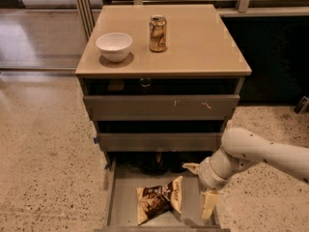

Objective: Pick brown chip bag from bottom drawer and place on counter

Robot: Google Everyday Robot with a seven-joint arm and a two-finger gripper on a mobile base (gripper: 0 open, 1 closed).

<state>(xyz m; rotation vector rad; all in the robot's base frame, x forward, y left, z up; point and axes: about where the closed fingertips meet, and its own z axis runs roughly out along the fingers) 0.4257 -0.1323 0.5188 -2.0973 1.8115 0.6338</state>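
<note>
The brown chip bag (159, 200) lies flat on the floor of the pulled-out bottom drawer (124, 187), near its front, with its cream ends showing. My gripper (199, 186) hangs over the right side of the drawer, just right of the bag and not touching it. Its two cream fingers are spread apart and empty, one pointing toward the drawer's back (191, 167) and one down by the right wall (208, 205). The beige counter (203, 37) tops the cabinet above.
A gold drink can (158, 33) and a white bowl (114, 46) stand on the counter's front half. The two upper grey drawers (159, 108) sit slightly ajar above the bottom one. Speckled terrazzo floor surrounds the cabinet. A dark wall is at the right.
</note>
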